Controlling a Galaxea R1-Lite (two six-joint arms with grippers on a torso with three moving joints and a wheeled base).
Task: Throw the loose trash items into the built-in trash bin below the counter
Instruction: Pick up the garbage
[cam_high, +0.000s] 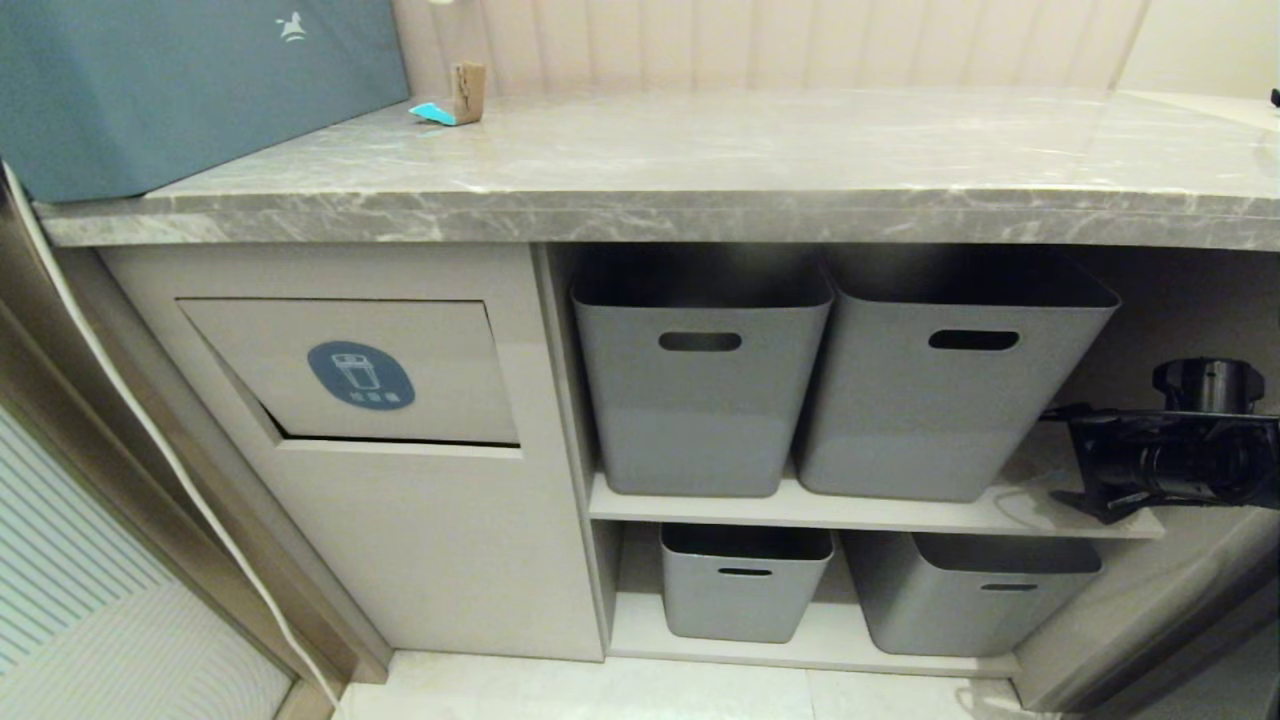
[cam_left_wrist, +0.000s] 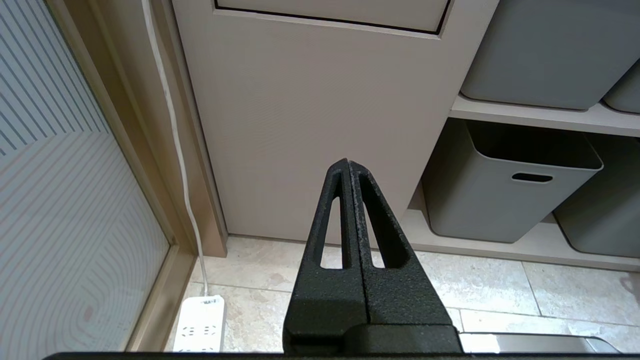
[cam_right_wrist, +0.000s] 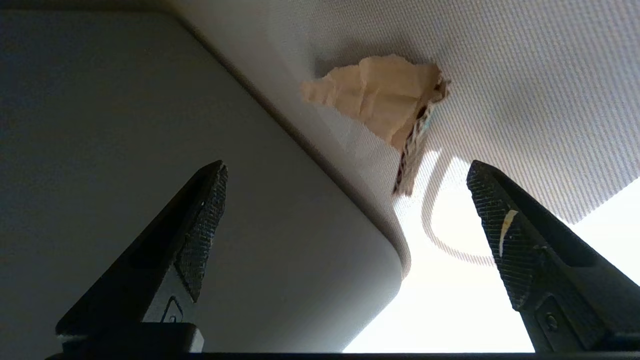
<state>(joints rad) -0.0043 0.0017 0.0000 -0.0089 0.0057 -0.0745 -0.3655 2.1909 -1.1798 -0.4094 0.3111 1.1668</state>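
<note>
The built-in trash bin (cam_high: 440, 345) is a beige flap with a blue oval sticker, under the left of the grey marble counter (cam_high: 760, 160). A turquoise bit (cam_high: 432, 112) and a brown cardboard piece (cam_high: 467, 92) sit at the counter's back left. A crumpled brown paper scrap (cam_right_wrist: 380, 97) lies on the shelf beside a grey basket's corner. My right gripper (cam_right_wrist: 346, 167) is open and empty, a short way back from that scrap. My right arm (cam_high: 1180, 455) reaches in at the upper shelf's right end. My left gripper (cam_left_wrist: 348, 162) is shut and empty, low before the cabinet front.
Two grey baskets (cam_high: 700, 380) stand on the upper shelf and two on the lower one (cam_high: 745, 585). A large teal box (cam_high: 190, 80) sits on the counter's left end. A white cable (cam_left_wrist: 175, 135) runs down to a power strip (cam_left_wrist: 201, 322) on the tiled floor.
</note>
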